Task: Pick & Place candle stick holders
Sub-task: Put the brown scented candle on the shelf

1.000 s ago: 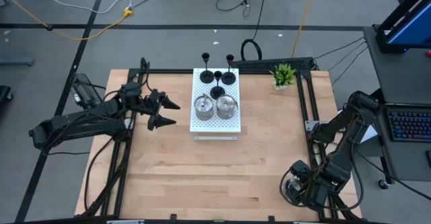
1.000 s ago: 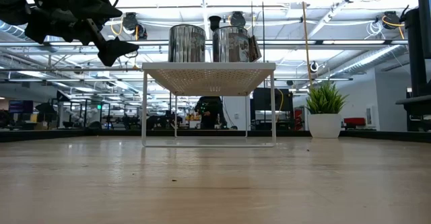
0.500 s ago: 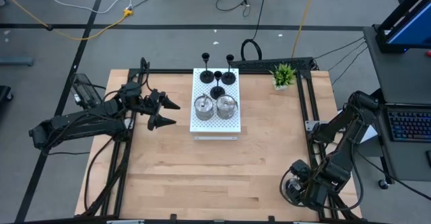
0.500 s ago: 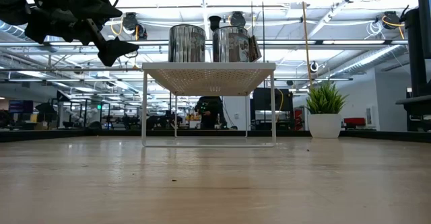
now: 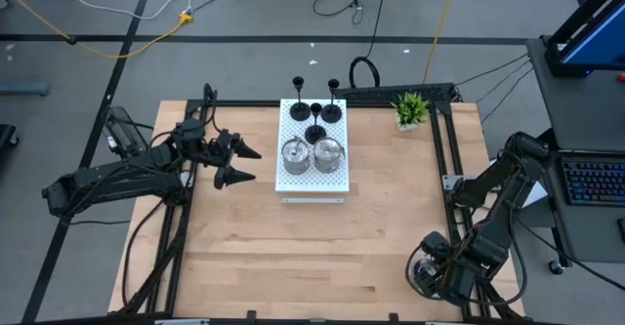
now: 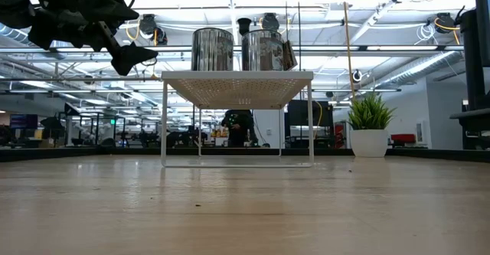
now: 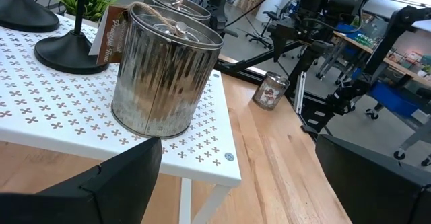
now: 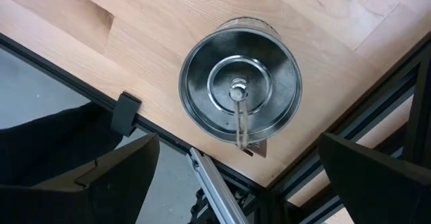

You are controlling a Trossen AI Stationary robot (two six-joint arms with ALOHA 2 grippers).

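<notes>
A white perforated board [image 5: 312, 174] stands on legs at the table's far middle. On it three black candle stick holders [image 5: 315, 133] rest on their round bases, with two silver ones [image 5: 295, 154] [image 5: 328, 152] in front of them. A third silver holder [image 8: 239, 89] stands on the table by the near right corner. My right gripper [image 5: 433, 269] hangs open above it, pointing down, one finger on either side and clear of it. My left gripper [image 5: 254, 165] is open, level, just left of the board and facing the nearest silver holder [image 7: 161, 76].
A small green potted plant [image 5: 411, 108] stands at the far right, beside the black frame rail [image 5: 444, 140]. The table's metal edge rail [image 8: 215, 183] runs close by the third holder. Bare wood [image 5: 293, 247] lies between the board and the near edge.
</notes>
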